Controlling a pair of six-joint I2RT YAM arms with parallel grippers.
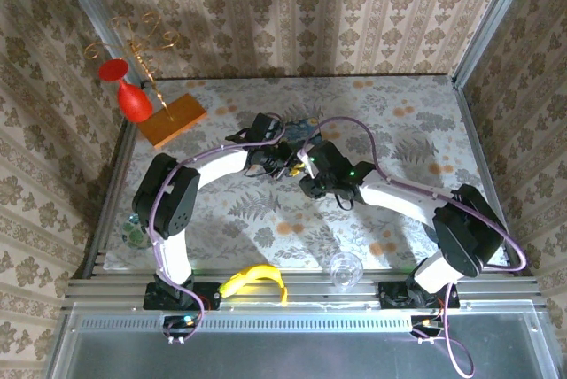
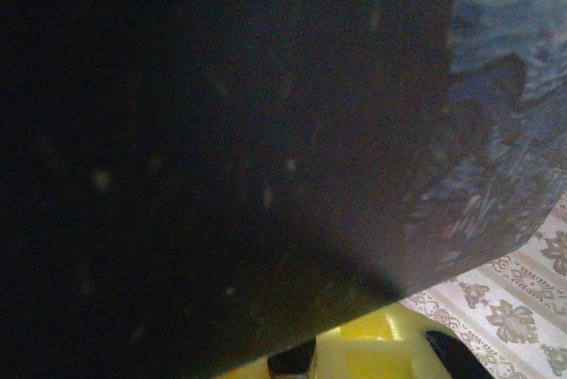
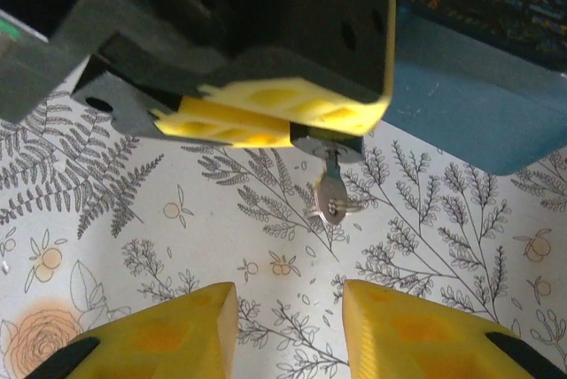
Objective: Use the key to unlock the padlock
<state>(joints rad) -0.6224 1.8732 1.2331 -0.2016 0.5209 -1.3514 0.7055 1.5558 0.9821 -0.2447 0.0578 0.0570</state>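
Observation:
In the right wrist view, my left gripper (image 3: 292, 127) comes in from above with its yellow fingers (image 3: 301, 100) shut on the small dark grey padlock (image 3: 326, 143), of which only the bottom shows. A silvery key (image 3: 330, 197) sticks out of the padlock's underside, pointing toward my right gripper (image 3: 290, 326). That gripper is open, a little short of the key, with only the tablecloth between its fingers. From above, the left gripper (image 1: 282, 165) and right gripper (image 1: 306, 168) meet at mid-table. The left wrist view is almost all dark, with a yellow fingertip (image 2: 381, 352) at the bottom.
A blue painted tin (image 1: 301, 129) (image 3: 469, 113) (image 2: 505, 87) lies right behind the grippers. At the back left are a red vase (image 1: 133, 97) and a wooden block (image 1: 174, 120) with a gold wire stand. A banana (image 1: 252, 280) and a clear cup (image 1: 345, 267) sit by the near edge.

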